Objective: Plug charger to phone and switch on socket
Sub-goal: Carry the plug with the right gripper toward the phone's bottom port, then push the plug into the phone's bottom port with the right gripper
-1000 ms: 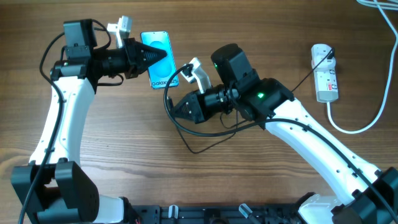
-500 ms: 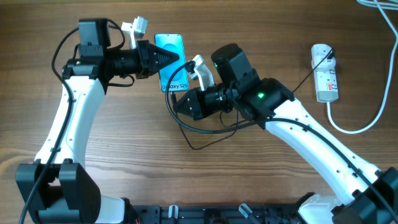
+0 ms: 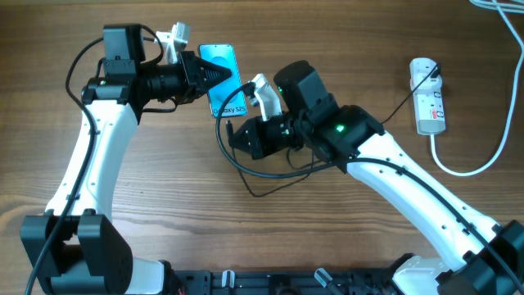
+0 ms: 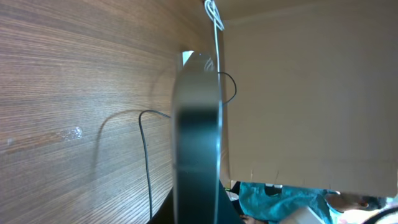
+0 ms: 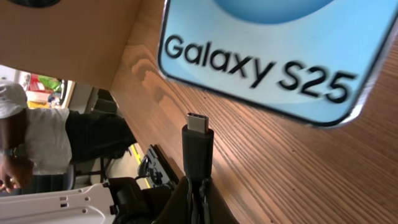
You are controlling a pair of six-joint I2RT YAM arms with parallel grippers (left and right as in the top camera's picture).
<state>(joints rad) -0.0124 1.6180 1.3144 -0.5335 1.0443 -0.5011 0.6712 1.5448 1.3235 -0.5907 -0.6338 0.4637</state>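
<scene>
The phone (image 3: 223,78) has a lit cyan screen reading "Galaxy S25". My left gripper (image 3: 214,75) is shut on it and holds it above the table. In the left wrist view the phone (image 4: 198,137) shows edge-on as a dark blurred bar. My right gripper (image 3: 235,135) is shut on the charger's connector end (image 5: 198,140); its metal tip points at the phone's lower edge (image 5: 273,62), a short gap away. The black cable (image 3: 270,176) loops on the table and runs to the plug in the white socket (image 3: 428,96) at the far right.
The socket's thick white cord (image 3: 491,156) curves along the right edge. The same white cord (image 3: 501,12) lies coiled at the top right corner. Brown cardboard (image 4: 298,93) stands behind the table in the left wrist view.
My left gripper carried the phone right toward the right gripper, then settled. My right gripper edged the connector closer to the phone's lower edge.
</scene>
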